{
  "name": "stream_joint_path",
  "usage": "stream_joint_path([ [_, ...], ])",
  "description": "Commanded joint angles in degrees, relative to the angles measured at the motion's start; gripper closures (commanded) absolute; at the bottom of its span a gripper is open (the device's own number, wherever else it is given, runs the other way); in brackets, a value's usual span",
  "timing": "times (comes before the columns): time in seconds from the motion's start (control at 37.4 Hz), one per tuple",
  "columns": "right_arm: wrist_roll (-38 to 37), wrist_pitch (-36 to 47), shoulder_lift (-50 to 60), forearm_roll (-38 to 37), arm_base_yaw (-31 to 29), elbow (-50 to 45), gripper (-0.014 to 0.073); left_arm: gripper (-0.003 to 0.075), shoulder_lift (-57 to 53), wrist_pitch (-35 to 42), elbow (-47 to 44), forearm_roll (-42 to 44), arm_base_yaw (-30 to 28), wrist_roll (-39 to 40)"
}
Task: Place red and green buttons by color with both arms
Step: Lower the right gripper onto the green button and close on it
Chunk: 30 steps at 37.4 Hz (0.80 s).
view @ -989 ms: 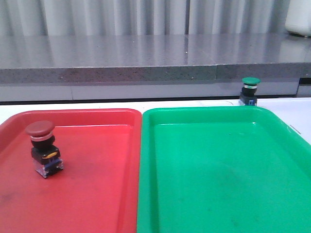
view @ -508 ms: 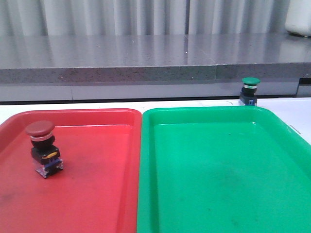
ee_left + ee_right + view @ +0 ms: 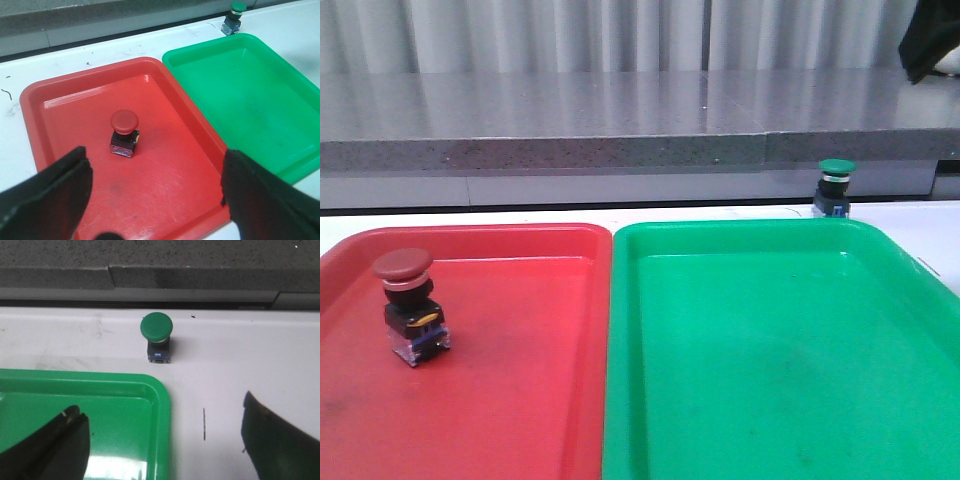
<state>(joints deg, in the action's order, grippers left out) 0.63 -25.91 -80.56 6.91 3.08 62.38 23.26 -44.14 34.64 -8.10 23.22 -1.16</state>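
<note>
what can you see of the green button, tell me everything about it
The green button is a small mushroom-head push switch: a round, matte green cap, a silver collar beneath it, then a dark body with a bluish, clear-looking base. It stands upright on the white table, just beyond the far rim of the green tray, near that tray's right corner, and outside it. Nothing touches it but the table. The right gripper hangs open short of it, holding nothing.

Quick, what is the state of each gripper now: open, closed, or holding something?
Left gripper: open, holding nothing, above the red tray.
Right gripper: open, holding nothing; the green button stands apart on the table.
</note>
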Motion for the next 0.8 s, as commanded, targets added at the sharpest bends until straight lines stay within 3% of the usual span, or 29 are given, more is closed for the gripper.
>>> stream_joint_path([
  [0.0,0.6,3.8,-3.3,0.7,0.1,6.0,-0.0041,0.0195,0.4,4.4,1.5,-0.9,-0.2,0.6],
  [0.59,0.6,3.6,-37.9,0.8,0.8,32.2,-0.0036,0.0195,0.4,4.4,1.5,-0.9,-0.2,0.6],
  [0.64,0.6,2.3,-38.9,0.8,1.0,33.4,0.0015,0.0195,0.4,4.4,1.5,-0.9,-0.2,0.6],
  [0.78,0.6,2.8,-38.9,1.6,1.3,33.6,0.0264,0.0195,0.4,4.4,1.5,-0.9,-0.2,0.6],
])
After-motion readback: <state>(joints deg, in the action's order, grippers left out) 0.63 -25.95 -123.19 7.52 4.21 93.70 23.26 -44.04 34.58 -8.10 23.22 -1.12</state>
